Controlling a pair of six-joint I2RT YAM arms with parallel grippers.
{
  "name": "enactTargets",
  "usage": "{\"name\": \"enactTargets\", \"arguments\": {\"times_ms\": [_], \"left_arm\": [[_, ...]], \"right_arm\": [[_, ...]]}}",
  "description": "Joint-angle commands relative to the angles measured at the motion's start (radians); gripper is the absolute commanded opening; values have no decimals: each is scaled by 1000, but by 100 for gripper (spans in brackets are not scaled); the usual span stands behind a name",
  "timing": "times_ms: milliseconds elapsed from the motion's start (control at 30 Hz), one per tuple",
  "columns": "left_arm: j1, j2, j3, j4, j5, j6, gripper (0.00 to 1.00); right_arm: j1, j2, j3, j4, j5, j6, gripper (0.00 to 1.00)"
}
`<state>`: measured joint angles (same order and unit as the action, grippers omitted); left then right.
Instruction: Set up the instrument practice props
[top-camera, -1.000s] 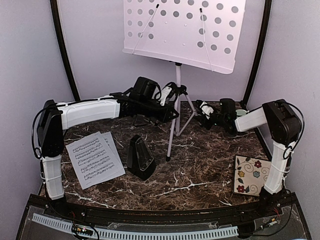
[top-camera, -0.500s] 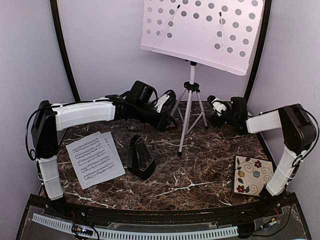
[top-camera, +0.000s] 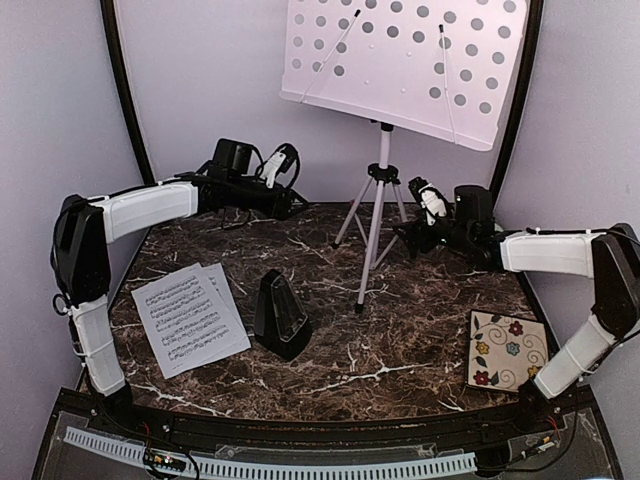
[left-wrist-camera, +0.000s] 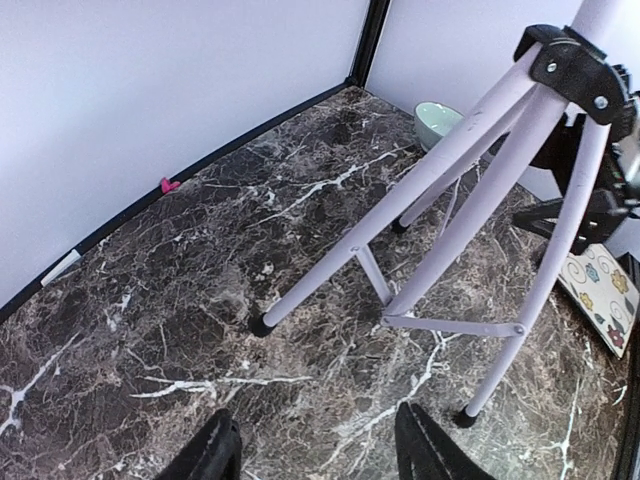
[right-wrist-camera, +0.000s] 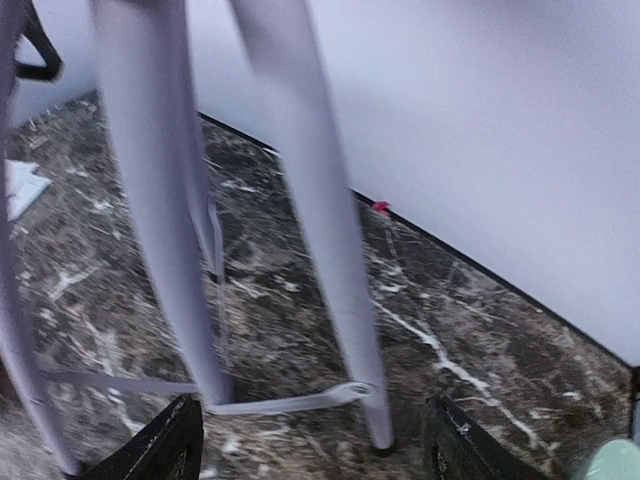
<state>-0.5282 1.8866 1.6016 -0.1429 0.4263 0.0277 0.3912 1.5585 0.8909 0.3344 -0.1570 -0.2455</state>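
The white music stand stands upright at the back, with its hole-dotted desk (top-camera: 400, 60) above the silver pole (top-camera: 378, 220) and tripod legs (left-wrist-camera: 440, 170). Two music sheets (top-camera: 188, 318) lie flat at front left. The black metronome (top-camera: 280, 315) stands beside them. My left gripper (top-camera: 293, 205) is open and empty, left of the tripod and apart from it; its fingers (left-wrist-camera: 215, 455) show at the bottom of the left wrist view. My right gripper (top-camera: 408, 238) is open just right of the tripod, with a leg (right-wrist-camera: 330, 220) ahead between its fingers (right-wrist-camera: 465, 450).
A floral tile (top-camera: 505, 350) lies at front right. A pale green bowl (left-wrist-camera: 440, 120) sits in the back right corner behind the tripod. White walls with black posts close the back and sides.
The stand shifted right a second ago and has stayed there. My left gripper has drawn back left, away from the tripod. My right arm has risen slightly.
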Motion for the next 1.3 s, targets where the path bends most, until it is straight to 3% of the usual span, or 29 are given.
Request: {"name": "enactTargets", "arguments": {"times_ms": [0, 233, 467, 667, 1133, 1267], "left_arm": [[19, 59, 37, 49, 34, 92, 55], [25, 71, 11, 101, 64, 86, 54], [25, 36, -36, 124, 65, 106, 53], [25, -7, -101, 142, 55, 140, 53], [34, -55, -170, 182, 43, 147, 52], [34, -79, -204, 185, 39, 154, 51]], "right_arm": [[97, -69, 19, -66, -52, 353, 75], [180, -66, 10, 28, -13, 682, 76], [190, -5, 13, 124, 24, 867, 74], [201, 27, 46, 132, 22, 920, 69], [215, 49, 4, 169, -65, 1155, 3], [216, 46, 14, 140, -122, 1180, 0]]}}
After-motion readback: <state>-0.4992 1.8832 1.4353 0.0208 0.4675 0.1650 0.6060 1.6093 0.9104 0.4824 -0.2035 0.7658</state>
